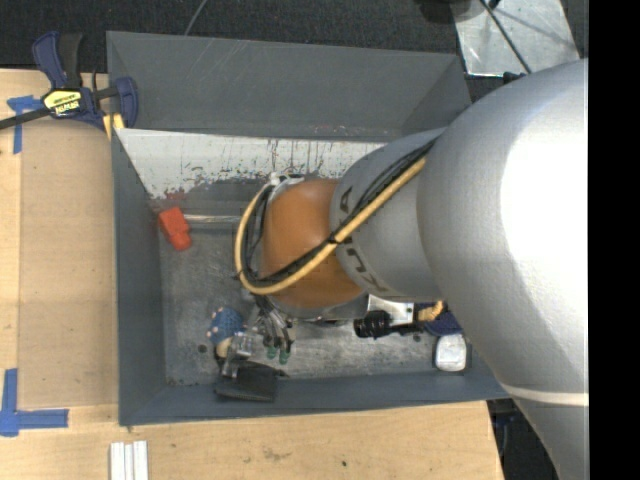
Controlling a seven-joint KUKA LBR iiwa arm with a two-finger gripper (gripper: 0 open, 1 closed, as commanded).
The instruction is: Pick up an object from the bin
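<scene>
Camera view: grey metal bin seen from above; arm comes in from the right, w/ its orange wrist cover low over the bin floor.
Cables: black + yellow cables loop round the left side of the cover and run back up the arm.
Bin, back-left: orange-red block, small, on its own near the foot of the back wall, well apart from everything else.
Bin, front-left: small blue thing on the floor; exact shape too small to tell. A few tiny bits lie just beside it.
Bin, front wall: flat black thing lying at the foot of the front wall, a bit below the blue one in the view.
Bin, front-right: white rounded thing near the corner, right at the edge of the arm; a scrap of another blue item shows just behind it, mostly hidden.
Gripper: gripper is down at floor level in the front-left part, just right of the small blue thing and just above the flat black thing.
Jaws: tucked under the cover among the small clutter; can't tell how far open, or whether anything sits betw. them.
Contact: close to both nearby things; touching or not, can't tell.
Task thing: nearest to the gripper are the small blue thing and the flat black thing, both front-left.
</scene>
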